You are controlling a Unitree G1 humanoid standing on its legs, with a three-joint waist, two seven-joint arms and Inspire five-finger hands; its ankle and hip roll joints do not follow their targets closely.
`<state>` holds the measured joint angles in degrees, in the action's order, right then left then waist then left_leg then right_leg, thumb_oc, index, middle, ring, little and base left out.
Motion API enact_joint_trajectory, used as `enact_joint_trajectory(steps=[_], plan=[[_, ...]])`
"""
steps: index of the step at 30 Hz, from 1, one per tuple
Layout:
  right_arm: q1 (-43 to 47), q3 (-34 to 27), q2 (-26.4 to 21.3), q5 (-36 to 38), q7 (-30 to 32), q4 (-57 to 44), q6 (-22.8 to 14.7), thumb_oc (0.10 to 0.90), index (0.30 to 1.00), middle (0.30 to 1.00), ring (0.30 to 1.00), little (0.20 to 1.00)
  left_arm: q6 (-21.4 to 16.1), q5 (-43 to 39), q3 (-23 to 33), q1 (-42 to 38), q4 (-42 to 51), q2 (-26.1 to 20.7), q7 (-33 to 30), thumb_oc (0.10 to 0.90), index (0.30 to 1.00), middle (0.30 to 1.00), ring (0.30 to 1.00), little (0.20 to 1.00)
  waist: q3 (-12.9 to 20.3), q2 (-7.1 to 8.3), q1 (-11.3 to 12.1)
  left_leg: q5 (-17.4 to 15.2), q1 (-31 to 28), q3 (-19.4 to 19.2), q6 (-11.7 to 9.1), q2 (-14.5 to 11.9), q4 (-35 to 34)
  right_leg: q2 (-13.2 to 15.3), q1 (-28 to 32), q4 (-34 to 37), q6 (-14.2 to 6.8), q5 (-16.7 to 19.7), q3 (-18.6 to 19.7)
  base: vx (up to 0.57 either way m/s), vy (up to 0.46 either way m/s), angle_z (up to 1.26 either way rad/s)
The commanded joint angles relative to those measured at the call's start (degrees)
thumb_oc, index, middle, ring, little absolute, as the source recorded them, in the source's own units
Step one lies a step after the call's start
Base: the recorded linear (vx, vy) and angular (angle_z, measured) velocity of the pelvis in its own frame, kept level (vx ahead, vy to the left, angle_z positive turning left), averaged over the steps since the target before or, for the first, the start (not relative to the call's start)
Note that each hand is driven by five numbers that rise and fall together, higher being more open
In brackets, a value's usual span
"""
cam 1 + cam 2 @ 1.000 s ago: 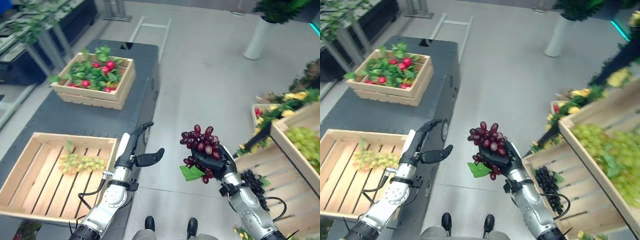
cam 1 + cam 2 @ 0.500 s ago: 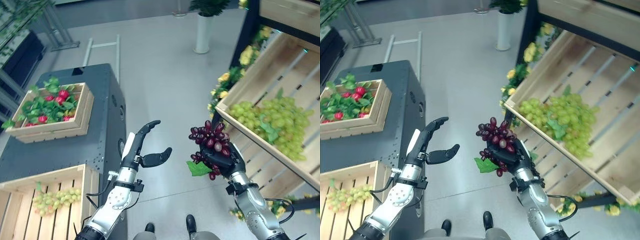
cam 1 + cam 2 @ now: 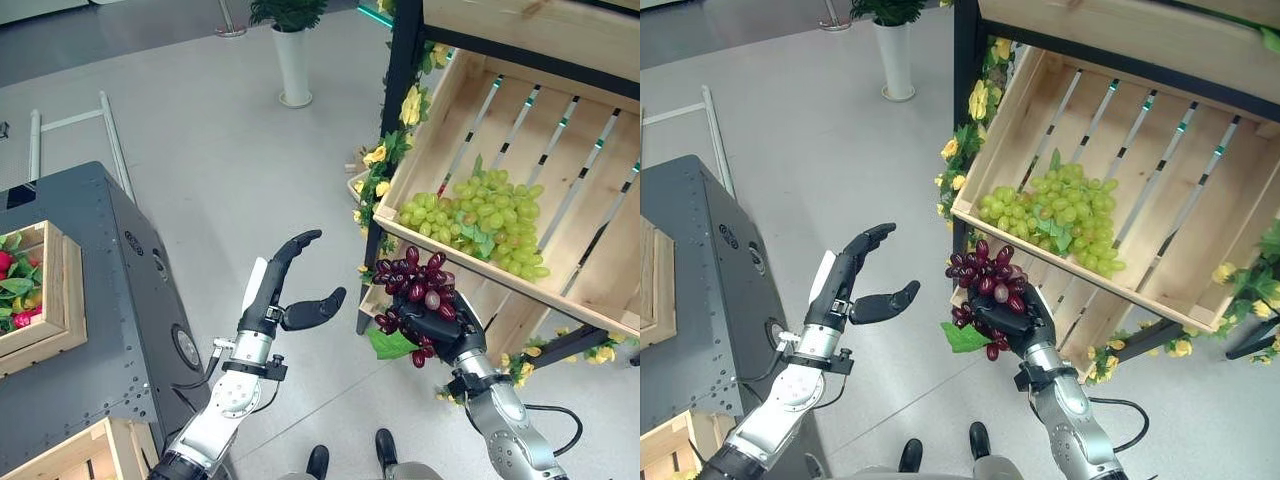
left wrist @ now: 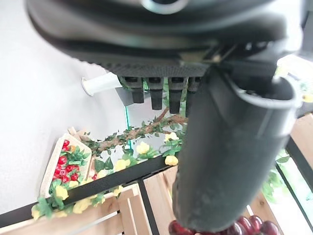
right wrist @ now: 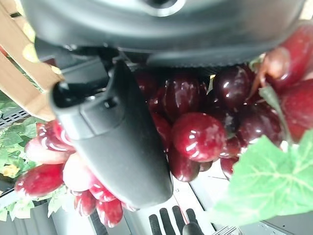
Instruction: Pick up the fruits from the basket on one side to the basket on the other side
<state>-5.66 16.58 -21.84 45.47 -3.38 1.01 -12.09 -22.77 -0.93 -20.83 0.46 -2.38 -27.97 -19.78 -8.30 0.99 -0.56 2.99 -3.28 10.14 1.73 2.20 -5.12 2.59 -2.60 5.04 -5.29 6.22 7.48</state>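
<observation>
A bunch of dark red grapes (image 3: 413,288) with a green leaf (image 3: 392,344) sits in my right hand (image 3: 446,330), whose fingers curl round it; the right wrist view shows the red grapes (image 5: 195,132) close up against the thumb. I hold it in the air just in front of the lower edge of a tilted wooden crate (image 3: 560,190) on a dark rack. A bunch of green grapes (image 3: 480,218) lies in that crate. My left hand (image 3: 285,295) is raised to the left of the red grapes, open, with nothing in it.
A dark grey table (image 3: 90,330) stands at the left, with a wooden crate (image 3: 45,310) of red fruit and leaves at its edge. Yellow flowers (image 3: 385,150) trail down the rack's post. A white planter (image 3: 295,65) stands on the grey floor behind.
The camera has swung to the right: the table and its crates have slid off to the left and the rack crate now fills the right. Both hands keep their poses.
</observation>
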Motion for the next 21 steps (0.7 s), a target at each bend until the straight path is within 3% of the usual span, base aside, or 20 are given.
enact_joint_trajectory(steps=[1, 5, 8, 12, 13, 16, 17, 21], plan=[[4.0, -2.1, 0.3, 1.5, -5.8, -3.6, -2.9, 0.400, 0.300, 0.300, 0.300, 0.300, -7.0, -2.0, 2.7, -4.1, 2.5, -1.7, 1.3, 0.800, 0.900, 0.900, 0.900, 0.900, 4.2, 0.65, -0.4, -0.9, 2.4, -2.7, 1.5, 0.8, 0.4, 1.5, 1.5, -2.7, -0.3, -0.2, -1.3, -0.03, 0.237, -0.29], [4.4, -2.1, -0.4, 1.4, -9.2, -1.3, -1.3, 0.400, 0.300, 0.300, 0.300, 0.300, -7.2, -2.8, 2.8, -4.7, 2.4, -1.9, 2.4, 0.800, 0.900, 0.900, 0.900, 0.900, 3.0, 1.05, -0.5, -1.3, 2.3, -3.8, 2.6, 2.1, 0.7, 2.6, -0.4, -3.2, -1.6, 2.0, -0.6, -0.04, 0.179, -0.39], [5.5, -2.7, -1.1, 1.4, -12.8, 0.7, 0.8, 0.400, 0.300, 0.300, 0.300, 0.300, -6.8, -2.9, 3.7, -4.8, 2.0, -1.9, 1.9, 0.800, 0.900, 0.900, 0.900, 0.900, 2.6, 1.47, 0.2, -1.6, 2.1, -5.3, 2.7, 2.0, 0.4, 3.7, -1.7, -2.6, -2.7, 3.6, -2.6, -0.07, 0.058, -0.60], [7.5, -2.2, -2.2, 0.8, -14.6, 4.0, 1.2, 0.400, 0.300, 0.300, 0.300, 0.300, -5.5, -3.3, 4.6, -5.6, 1.4, -2.1, 0.1, 0.800, 0.900, 0.900, 0.900, 0.900, 1.8, 1.41, 1.4, -1.3, 3.0, -7.9, 3.3, 0.6, 1.2, 3.3, -2.9, -10.7, -2.5, 0.3, -5.9, -0.09, -0.058, -0.71], [7.6, -1.7, -1.9, 0.6, -14.9, 5.2, 1.0, 0.400, 0.300, 0.300, 0.300, 0.300, -5.3, -3.4, 4.6, -5.8, 1.4, -2.2, -0.6, 0.800, 0.900, 0.900, 0.900, 0.900, 1.6, 1.68, 2.0, -1.6, 3.6, -8.6, 3.7, 0.3, 2.2, 4.3, -3.0, -13.2, -2.2, 0.5, -7.5, -0.07, -0.166, -0.55], [7.3, -1.1, -1.4, -2.2, -14.8, 6.7, 0.5, 0.400, 0.300, 0.300, 0.300, 0.300, -4.9, -3.2, 5.1, -5.3, 2.0, -2.1, -0.9, 0.800, 0.900, 0.900, 0.900, 0.900, 1.8, 2.32, 3.3, -1.6, 4.0, -8.2, 3.6, -0.3, 2.6, 6.5, -1.2, -10.3, -1.8, 1.3, -9.6, -0.01, -0.240, -0.28], [7.5, -0.2, -1.7, -3.5, -14.6, 7.4, 0.0, 0.400, 0.300, 0.300, 0.300, 0.300, -4.3, -3.3, 5.2, -5.3, 2.5, -2.1, -1.3, 0.800, 0.900, 0.900, 0.900, 0.900, 2.3, 2.79, 4.1, -1.3, 4.5, -7.5, 2.8, -1.2, 2.3, 7.5, 0.1, -6.4, -1.9, 1.7, -9.9, -0.02, -0.364, -0.12], [9.1, 0.5, -2.7, -4.3, -13.9, 8.2, 0.6, 0.400, 0.300, 0.300, 0.300, 0.300, -4.2, -4.5, 5.4, -6.1, 1.7, -1.8, -2.5, 0.800, 0.900, 0.900, 0.900, 0.900, 2.6, 4.11, 4.6, -0.8, 4.9, -6.6, 0.5, -3.9, 1.4, 6.7, 1.5, -1.7, -2.6, 1.4, -9.5, -0.02, -0.395, -0.09]])
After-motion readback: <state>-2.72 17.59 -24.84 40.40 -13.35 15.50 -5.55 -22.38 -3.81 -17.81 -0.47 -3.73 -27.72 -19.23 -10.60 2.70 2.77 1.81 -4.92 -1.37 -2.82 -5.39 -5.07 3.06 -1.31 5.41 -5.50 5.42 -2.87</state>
